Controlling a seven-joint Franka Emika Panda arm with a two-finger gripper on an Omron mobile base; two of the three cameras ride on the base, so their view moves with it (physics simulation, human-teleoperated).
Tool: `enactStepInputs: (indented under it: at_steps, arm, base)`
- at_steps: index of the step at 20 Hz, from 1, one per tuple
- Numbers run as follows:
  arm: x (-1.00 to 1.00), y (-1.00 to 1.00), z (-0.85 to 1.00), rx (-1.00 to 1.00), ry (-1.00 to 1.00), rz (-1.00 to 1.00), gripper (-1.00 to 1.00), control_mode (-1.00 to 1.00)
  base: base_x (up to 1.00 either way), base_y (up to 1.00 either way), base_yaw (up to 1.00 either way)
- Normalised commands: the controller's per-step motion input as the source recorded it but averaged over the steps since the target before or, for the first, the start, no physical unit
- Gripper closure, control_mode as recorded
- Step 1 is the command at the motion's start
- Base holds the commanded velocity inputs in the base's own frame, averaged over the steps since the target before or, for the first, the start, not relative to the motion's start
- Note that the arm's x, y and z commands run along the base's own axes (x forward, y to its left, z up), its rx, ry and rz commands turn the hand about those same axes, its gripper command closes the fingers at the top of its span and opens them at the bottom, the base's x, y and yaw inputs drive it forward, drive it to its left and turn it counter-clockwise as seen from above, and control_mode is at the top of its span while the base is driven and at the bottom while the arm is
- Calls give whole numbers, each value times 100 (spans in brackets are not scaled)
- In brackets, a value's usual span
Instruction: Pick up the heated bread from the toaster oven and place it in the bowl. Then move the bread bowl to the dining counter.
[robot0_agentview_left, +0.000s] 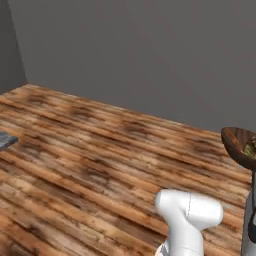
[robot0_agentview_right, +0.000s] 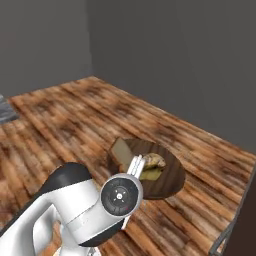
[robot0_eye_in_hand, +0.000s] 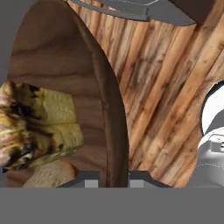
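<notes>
Left base view: the wooden bowl shows at the right edge, raised above the plank floor, with a pale scrap of the bread inside it. The white arm rises at the lower right. Only a counter's corner is in sight here, at the left edge, so the carry to the dining counter looks unfinished.

Right base view: the bowl hangs just beyond the arm's wrist, over the floor, tilted a little toward the camera. The bread lies near its middle, beside a pale wedge. To do this step well, I judge the bowl should be held level and the base driven smoothly, since a tilt or jolt could tip the bread out over the rim.

Hand view: the jaws are closed tight on the bowl's rim, one fingertip inside the wall and the other outside. The toasted, dark-flecked bread rests inside the bowl, just beside the grip.
</notes>
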Motion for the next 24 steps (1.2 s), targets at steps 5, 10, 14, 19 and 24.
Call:
enactStepInputs:
  at_steps: [5, 10, 14, 19, 24]
  arm:
    - [0, 0, 0, 0, 0, 0, 100, 100]
    - [0, 0, 0, 0, 0, 0, 100, 100]
    - [0, 0, 0, 0, 0, 0, 100, 100]
    - [0, 0, 0, 0, 0, 0, 100, 100]
    - [0, 0, 0, 0, 0, 0, 100, 100]
  base:
    - [0, 0, 99]
    - [3, 10, 93]
    - [39, 51, 73]
    - [81, 58, 57]
    - [100, 12, 28]
